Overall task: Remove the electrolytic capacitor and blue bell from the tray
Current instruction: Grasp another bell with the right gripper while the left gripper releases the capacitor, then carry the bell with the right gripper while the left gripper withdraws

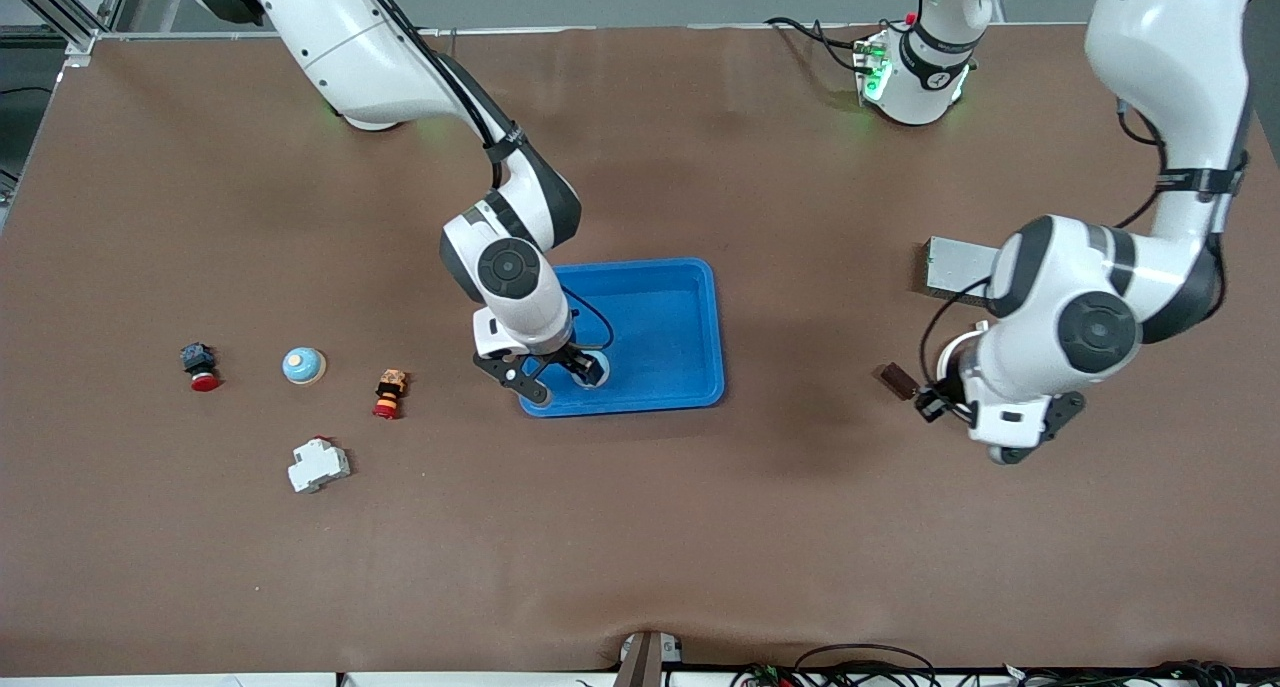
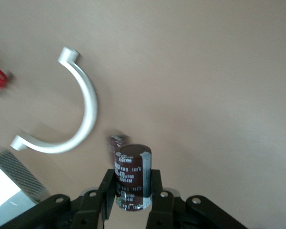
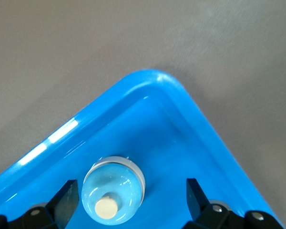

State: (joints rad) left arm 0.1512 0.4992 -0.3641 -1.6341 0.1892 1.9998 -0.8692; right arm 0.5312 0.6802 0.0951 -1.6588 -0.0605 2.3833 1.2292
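**Q:** Blue tray (image 1: 690,312), front view: status?

**A:** I log the capacitor (image 1: 897,379) out, over bare table at the left arm's end. One blue bell (image 1: 592,369) remains in the tray's near corner.

**Q:** Left wrist view?

**A:** Left gripper (image 2: 132,191) clamped on the capacitor (image 2: 132,176).

**Q:** Right wrist view?

**A:** Right gripper (image 3: 128,195) spread wide, straddling the bell (image 3: 113,191). I judge the grasp is next.
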